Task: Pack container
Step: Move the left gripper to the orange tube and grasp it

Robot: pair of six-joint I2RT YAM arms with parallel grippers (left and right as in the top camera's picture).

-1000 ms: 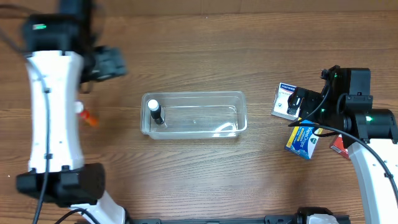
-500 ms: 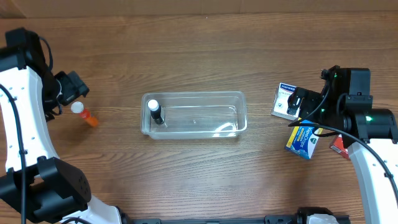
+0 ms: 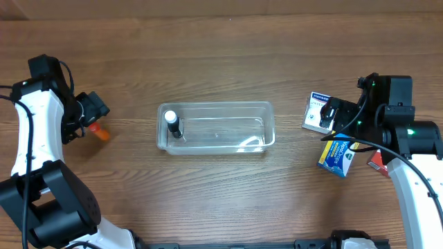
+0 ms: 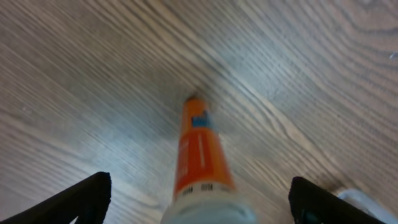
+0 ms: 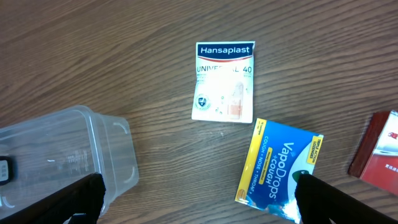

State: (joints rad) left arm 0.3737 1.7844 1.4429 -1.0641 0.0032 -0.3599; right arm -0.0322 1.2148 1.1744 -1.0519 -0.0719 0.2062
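Observation:
The clear plastic container (image 3: 216, 128) sits mid-table with a small dark bottle with a white cap (image 3: 172, 124) standing at its left end. Its corner also shows in the right wrist view (image 5: 68, 155). An orange tube with a white cap (image 3: 99, 131) stands on the table to the left. My left gripper (image 3: 84, 119) is open with its fingers either side of the tube's cap end (image 4: 200, 155). My right gripper (image 3: 339, 128) is open and empty above a white Hansaplast box (image 5: 224, 81) and a blue VapoDrops box (image 5: 277, 165).
A red box (image 5: 379, 149) lies at the far right, beside the blue box. Bare wooden tabletop lies between the container and the boxes.
My left arm has swung from over the table's left side down to the orange tube, and its open fingers now straddle the tube. The right arm has not moved.

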